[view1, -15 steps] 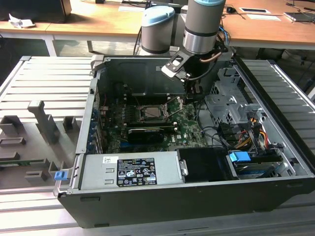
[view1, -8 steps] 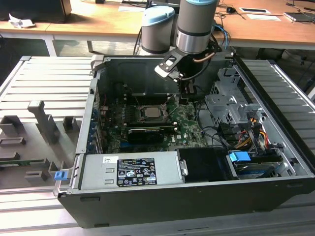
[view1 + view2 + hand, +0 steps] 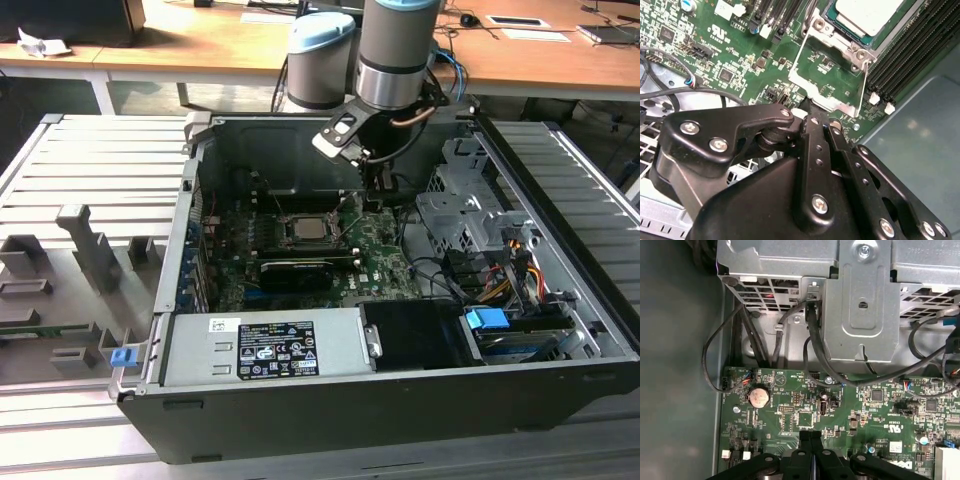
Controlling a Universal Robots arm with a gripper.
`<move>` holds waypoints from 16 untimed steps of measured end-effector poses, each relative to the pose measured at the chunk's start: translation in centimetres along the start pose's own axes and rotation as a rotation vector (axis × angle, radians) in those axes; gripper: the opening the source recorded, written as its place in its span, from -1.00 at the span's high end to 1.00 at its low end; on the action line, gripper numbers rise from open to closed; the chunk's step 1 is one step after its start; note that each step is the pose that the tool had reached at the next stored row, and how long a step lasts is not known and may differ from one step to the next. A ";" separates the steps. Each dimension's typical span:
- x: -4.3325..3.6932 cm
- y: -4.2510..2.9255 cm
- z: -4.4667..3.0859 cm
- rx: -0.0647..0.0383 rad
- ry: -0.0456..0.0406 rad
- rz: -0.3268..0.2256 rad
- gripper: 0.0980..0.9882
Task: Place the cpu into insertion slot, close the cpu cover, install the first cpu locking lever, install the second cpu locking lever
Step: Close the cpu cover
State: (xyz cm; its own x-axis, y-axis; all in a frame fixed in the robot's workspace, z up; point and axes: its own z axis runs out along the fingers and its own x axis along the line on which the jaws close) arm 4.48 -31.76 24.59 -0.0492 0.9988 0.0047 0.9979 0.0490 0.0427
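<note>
While I watch the exterior view, the grey robot arm (image 3: 395, 50) reaches down into the open dark-grey computer case (image 3: 400, 410), which sits on the slotted aluminium table (image 3: 90, 170). The black pincer (image 3: 812, 109) has its two fingers pressed together, with no gap between them in either wrist view.

The small square cpu with the dull silver metal face (image 3: 867, 14) lies flat in the metal-edged black insertion slot (image 3: 839, 41). The slot sits on the green circuit board (image 3: 790, 405), near the middle of the case. The thin silver-grey cpu cover with the large square window (image 3: 840, 105) is swung open off the chip, and I see green board through its window. The tip of the pincer is right at the cover's free edge, on the side away from the chip. I cannot tell whether it touches the metal or pinches anything. A thin metal rod (image 3: 863, 85) runs along one side of the cover. Long black memory connectors (image 3: 910, 55) lie just beside the slot.

In the first wrist view I see a round silver coin battery (image 3: 759, 396) on the board. Black cables (image 3: 815, 350) loop up from the board to a grey sheet-metal drive cage (image 3: 860, 305).
</note>
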 end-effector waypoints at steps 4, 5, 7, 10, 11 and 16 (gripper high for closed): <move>0.02 -0.37 -0.02 0.000 0.0000 0.000 0.98; 0.03 -0.49 -0.02 0.000 0.0000 0.000 0.98; 0.04 -0.82 -0.04 0.000 -0.0001 0.000 0.98; 0.06 -1.18 -0.04 0.000 0.0001 0.000 0.98; 0.07 -1.41 -0.06 0.000 0.0000 0.000 0.98; 0.18 -3.05 -0.09 0.000 0.0000 0.000 0.98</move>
State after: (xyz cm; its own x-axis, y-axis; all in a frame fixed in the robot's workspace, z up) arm 1.42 -31.72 24.54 -0.0491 0.9988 0.0047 0.9979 0.0489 0.0427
